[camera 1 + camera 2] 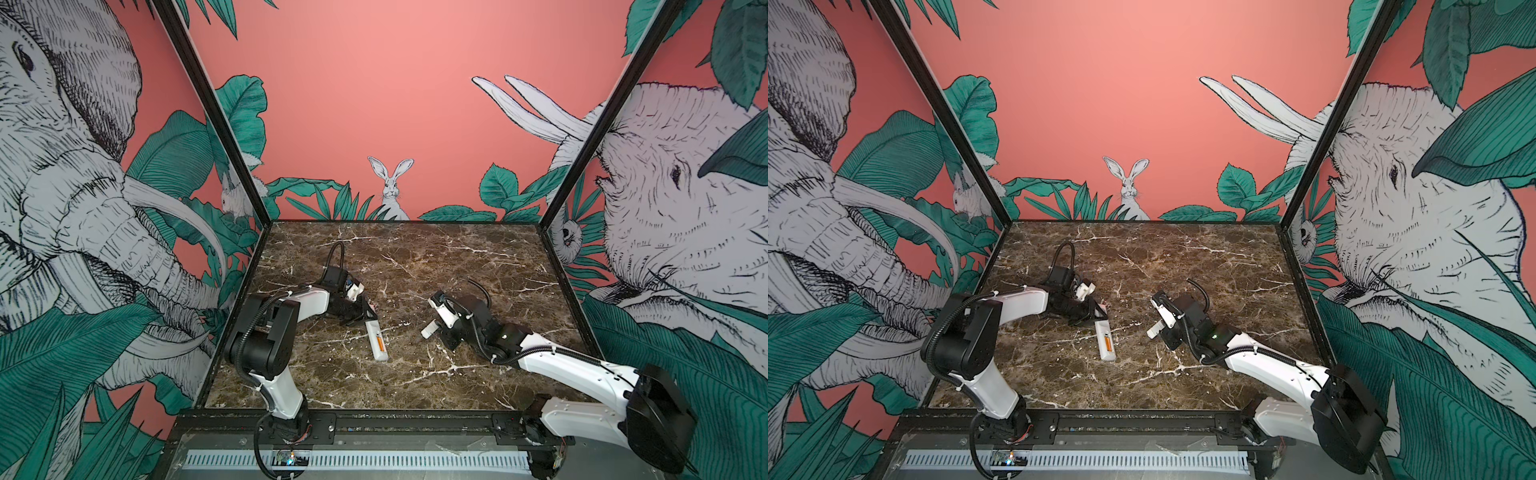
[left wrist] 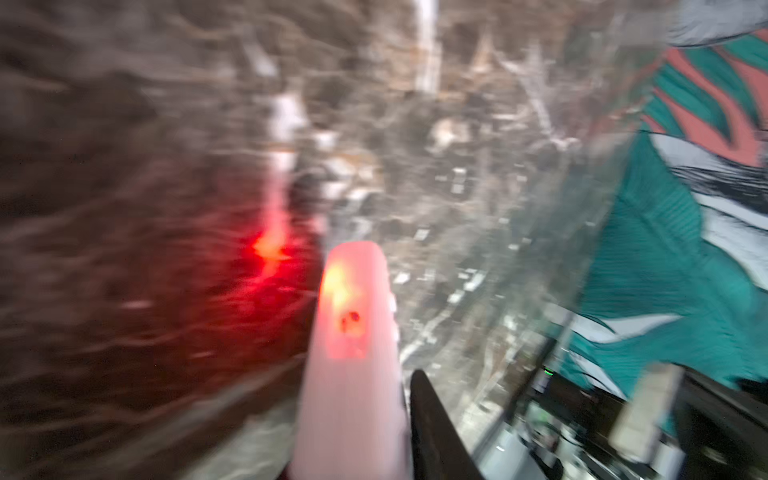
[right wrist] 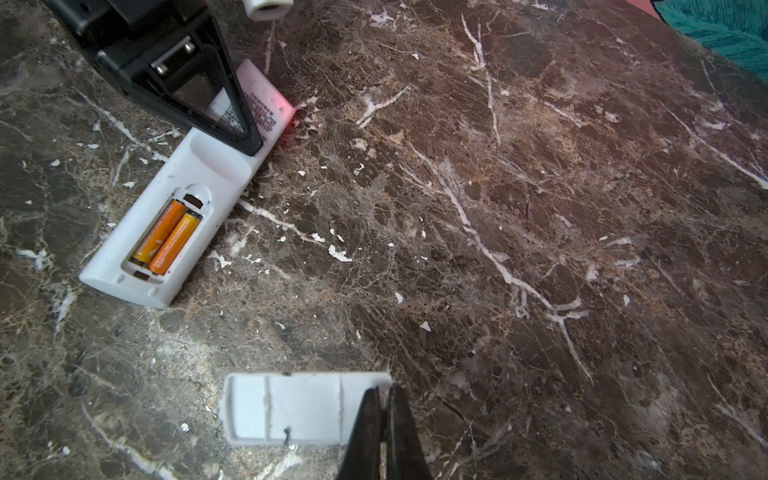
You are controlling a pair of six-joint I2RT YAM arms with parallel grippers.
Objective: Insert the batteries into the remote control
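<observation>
In left jaws, remote control (image 3: 220,164) holding batteries (image 3: 166,239), right jaws clamping cover (image 3: 291,409).

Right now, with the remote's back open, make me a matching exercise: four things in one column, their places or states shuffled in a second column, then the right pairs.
Things
1. batteries
2. remote control
3. white cover
4. left gripper

Places or states
A. pinched at one edge by the right gripper
B. held tilted in the left gripper
C. at the remote's labelled end, away from the batteries
D. side by side in the remote's open back

Pairs: 1-D, 2-B, 3-A, 4-C
</observation>
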